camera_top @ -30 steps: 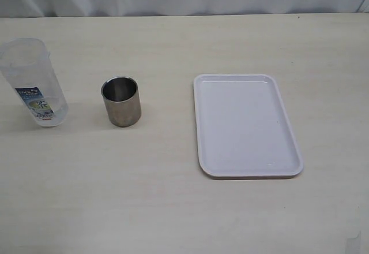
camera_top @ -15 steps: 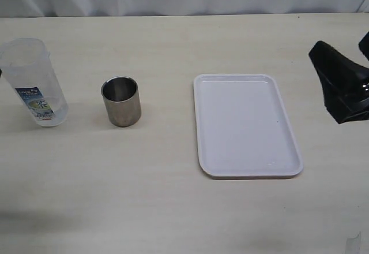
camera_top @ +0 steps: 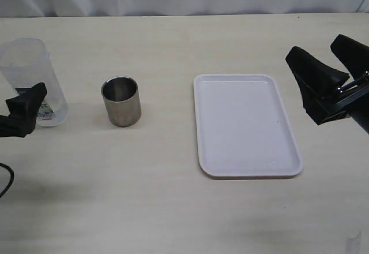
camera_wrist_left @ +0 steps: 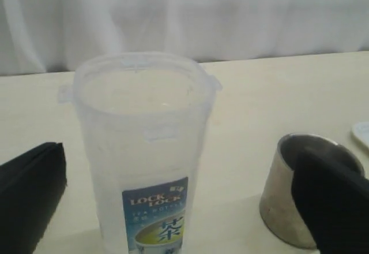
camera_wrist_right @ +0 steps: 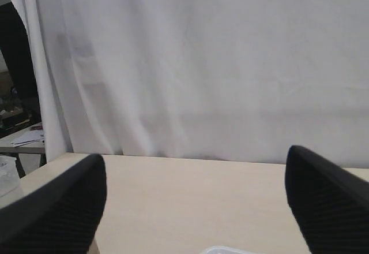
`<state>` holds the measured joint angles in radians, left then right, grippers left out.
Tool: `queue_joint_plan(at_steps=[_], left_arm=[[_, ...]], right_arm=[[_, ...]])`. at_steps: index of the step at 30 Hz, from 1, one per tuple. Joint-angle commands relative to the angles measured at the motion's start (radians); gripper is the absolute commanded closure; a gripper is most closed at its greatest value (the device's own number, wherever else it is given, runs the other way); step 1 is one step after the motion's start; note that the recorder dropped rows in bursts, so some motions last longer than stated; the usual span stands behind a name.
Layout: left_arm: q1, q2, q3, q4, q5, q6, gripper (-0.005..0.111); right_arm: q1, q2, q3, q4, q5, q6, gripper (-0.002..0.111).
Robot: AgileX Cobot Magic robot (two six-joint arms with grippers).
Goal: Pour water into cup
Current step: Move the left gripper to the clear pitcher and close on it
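Desk (camera_top: 144,196), pale wood grain, white curtain (camera_wrist_right: 202,63) along the far edge. The bottle (camera_top: 34,72) stands upright at the far left of the exterior view, lid off and mouth open, with a blue-and-green label on its side. The water (camera_top: 56,111) sits low inside it; I cannot read its exact level through the clear wall. My left jaws are released and spread wide. In the left wrist view one black tip sits on either side of the bottle, with a gap to the wall on both sides, so I am bracketing it and not gripping it. The cup (camera_top: 121,101), brushed steel, stands upright just to the right of the bottle and apart from it. In the left wrist view one of my left tips overlaps its rim, but I cannot tell whether it touches. From here the cup's inside looks dark, and I cannot say whether it holds anything. The white tray (camera_top: 248,126) lies flat to the right of the cup, well apart from it. My right jaws are released too and hold nothing, out past the tray's right edge, apparently off the desk and facing the curtain.
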<state>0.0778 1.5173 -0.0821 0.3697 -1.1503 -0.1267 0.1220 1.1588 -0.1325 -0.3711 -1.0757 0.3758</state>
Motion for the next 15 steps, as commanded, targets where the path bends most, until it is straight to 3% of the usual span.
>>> queue_joint_plan(at_steps=[1,15], left_arm=[[-0.007,0.118,-0.064,0.011,-0.023,0.009,0.002],[-0.007,0.258,-0.246,-0.008,0.008,0.009,0.002]], right_arm=[[-0.003,0.002,-0.006,-0.008,-0.017,-0.017,0.030],[-0.003,0.002,-0.006,-0.012,0.009,-0.017,0.030]])
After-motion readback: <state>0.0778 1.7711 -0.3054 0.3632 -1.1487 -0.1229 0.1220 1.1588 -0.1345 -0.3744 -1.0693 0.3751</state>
